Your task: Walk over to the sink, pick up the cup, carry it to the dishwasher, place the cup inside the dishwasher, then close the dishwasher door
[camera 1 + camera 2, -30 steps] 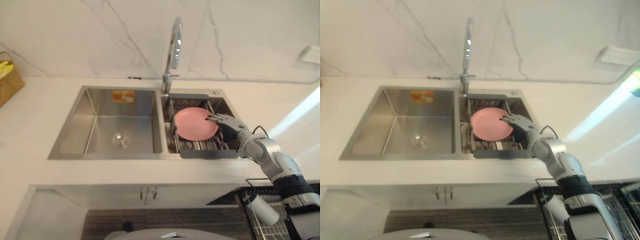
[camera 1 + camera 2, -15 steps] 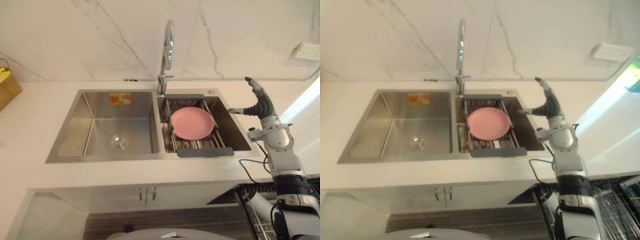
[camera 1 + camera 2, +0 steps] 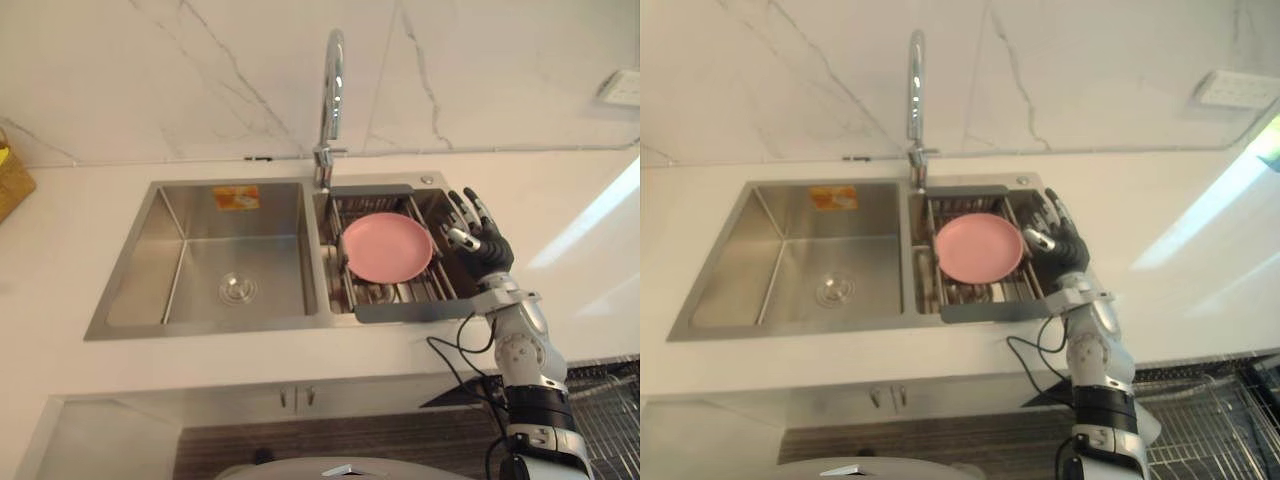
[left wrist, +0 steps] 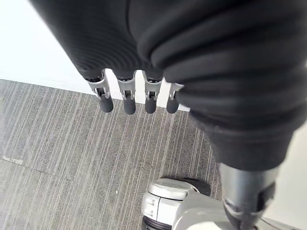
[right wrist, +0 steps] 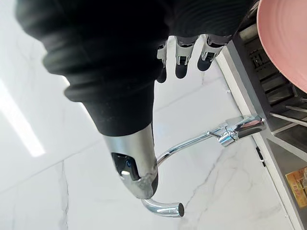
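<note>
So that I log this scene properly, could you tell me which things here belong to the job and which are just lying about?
Job: sink, pink plate on the drain rack, open right hand beside it, dishwasher rack.
Lying about: tap, wicker basket, wall socket, idle left hand.

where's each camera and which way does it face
Eye views: on the head, looking down at the sink, pink plate, right hand.
Left wrist view: faces down past the left hand to the floor.
Right wrist view: faces the faucet and wall past its hand.
Shared: pink plate and faucet, eye and right wrist views.
</note>
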Controlling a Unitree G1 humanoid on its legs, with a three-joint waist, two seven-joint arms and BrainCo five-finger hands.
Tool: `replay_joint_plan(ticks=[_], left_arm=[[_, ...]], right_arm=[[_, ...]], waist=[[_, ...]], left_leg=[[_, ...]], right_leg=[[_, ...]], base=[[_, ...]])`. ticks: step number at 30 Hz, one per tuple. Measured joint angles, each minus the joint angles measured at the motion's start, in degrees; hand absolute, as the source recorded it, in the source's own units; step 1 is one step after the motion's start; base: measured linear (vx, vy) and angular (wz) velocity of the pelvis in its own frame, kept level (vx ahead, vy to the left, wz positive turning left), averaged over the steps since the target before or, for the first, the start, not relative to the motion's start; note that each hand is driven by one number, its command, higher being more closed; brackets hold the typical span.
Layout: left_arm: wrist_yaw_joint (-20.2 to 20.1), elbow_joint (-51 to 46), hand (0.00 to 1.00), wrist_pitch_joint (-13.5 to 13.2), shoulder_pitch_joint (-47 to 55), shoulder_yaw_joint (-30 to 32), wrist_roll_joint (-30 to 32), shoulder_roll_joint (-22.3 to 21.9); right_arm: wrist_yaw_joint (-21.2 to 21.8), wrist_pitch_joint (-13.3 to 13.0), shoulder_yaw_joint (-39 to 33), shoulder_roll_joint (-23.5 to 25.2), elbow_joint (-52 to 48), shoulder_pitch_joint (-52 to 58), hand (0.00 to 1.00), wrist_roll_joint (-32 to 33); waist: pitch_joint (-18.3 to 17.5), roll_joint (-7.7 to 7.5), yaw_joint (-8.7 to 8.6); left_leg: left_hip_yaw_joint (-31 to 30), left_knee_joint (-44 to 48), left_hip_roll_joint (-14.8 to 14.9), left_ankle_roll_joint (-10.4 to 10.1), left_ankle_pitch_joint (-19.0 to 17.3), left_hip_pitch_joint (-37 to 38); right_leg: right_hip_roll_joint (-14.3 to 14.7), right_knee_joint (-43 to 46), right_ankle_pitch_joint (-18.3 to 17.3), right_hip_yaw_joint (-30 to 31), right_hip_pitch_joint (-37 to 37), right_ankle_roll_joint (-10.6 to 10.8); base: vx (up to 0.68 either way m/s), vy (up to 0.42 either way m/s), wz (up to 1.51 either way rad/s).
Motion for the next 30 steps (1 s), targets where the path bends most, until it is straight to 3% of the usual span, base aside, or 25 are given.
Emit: replay_joint_plan(ticks=[2,4,6,7,11,15,20,26,30], left_arm=[[-0.22,-0.09,0.0,0.77,-0.21,0.03,-0.03,0.02],[-0.18,-0.09,0.0,2.01,-0.76,-0.02,-0.86,0.1],[0.68,-0.1,0.0,2.3,-1.01,-0.03,-4.03,0.14],[1.0,-0.1,0.0,2.13,-1.01,-0.04,-4.69,0.15],[3.13,-0.11,0.0,-0.22,-0.76,-0.11,-7.38,0.16],[3.41,-0.12,0.0,0.5,-0.62,-0.06,-7.39,1.15],[2.34,-0.24,0.0,3.63,-0.24,1.71,-7.62,2.09],[0.32,-0.06,0.0,4.58,0.22,2.23,-7.27,2.38],[0.18,0.06,0.0,4.6,0.35,2.03,-7.29,2.57]], right_arm=[[-1.19,-1.04,0.66,1.55,-3.07,1.12,0.0,-0.71],[-3.81,-2.36,2.23,1.97,-5.49,2.1,0.0,-7.68],[-7.08,-3.41,2.62,0.91,-7.52,3.32,0.0,-19.99],[-7.42,-3.54,2.49,0.05,-7.58,3.31,0.0,-22.68],[-8.61,-5.95,2.15,-9.04,-7.6,3.28,0.0,-43.51],[-6.06,-6.46,2.09,-16.06,-6.76,2.28,0.0,-49.71],[-4.01,-11.78,2.03,-21.73,-4.08,2.28,0.0,-56.76],[-2.47,-19.22,3.89,-24.47,-3.46,2.2,0.0,-65.81],[-2.46,-23.16,9.18,-25.99,-1.87,1.56,0.0,-74.03]], waist=[[0.0,-0.01,0.54],[0.0,-0.01,0.72],[0.02,-0.07,0.63],[-0.02,-0.09,0.59],[-0.05,-0.25,0.2],[-0.15,-0.8,-0.14],[-0.89,-1.9,-1.38],[-1.38,-2.09,-1.81],[-1.88,-2.12,-1.78]], left_leg=[[-0.07,0.01,0.22,-0.05,-0.01,-0.1],[-0.15,0.0,0.45,-0.21,0.06,-0.45],[0.0,0.0,0.73,-0.36,0.16,-1.02],[0.11,0.0,0.78,-0.4,0.18,-1.2],[0.85,0.0,0.9,-0.51,0.22,-1.89],[1.89,-0.01,1.01,-0.71,0.07,-1.77],[2.68,-0.07,1.15,-0.72,0.07,-1.75],[3.85,-0.3,1.46,-0.74,0.08,-1.16],[3.55,-0.32,1.61,-0.83,0.18,-1.13]], right_leg=[[-0.02,-0.24,0.0,-0.23,0.1,0.0],[0.14,-0.43,0.0,-0.36,-0.11,0.0],[0.31,-0.55,0.11,-0.35,-0.64,-0.16],[0.34,-0.55,0.13,-0.29,-0.94,-0.17],[0.44,-0.84,0.59,0.26,-1.93,-0.22],[0.57,-1.6,1.27,1.35,-2.05,-0.27],[0.65,-2.4,1.88,1.56,-2.07,-0.3],[0.64,-2.82,2.35,1.19,-2.05,-0.42],[0.45,-2.94,2.23,-0.57,-1.98,-0.36]], base=[[0.02,-0.014,0.06],[0.0,0.0,0.0],[-0.01,-0.008,-0.02],[-0.03,-0.01,-0.05],[-0.01,0.0,-0.08],[0.0,0.007,-0.15],[-0.02,0.0,-0.07],[-0.04,0.002,-0.12],[-0.02,-0.003,-0.02]])
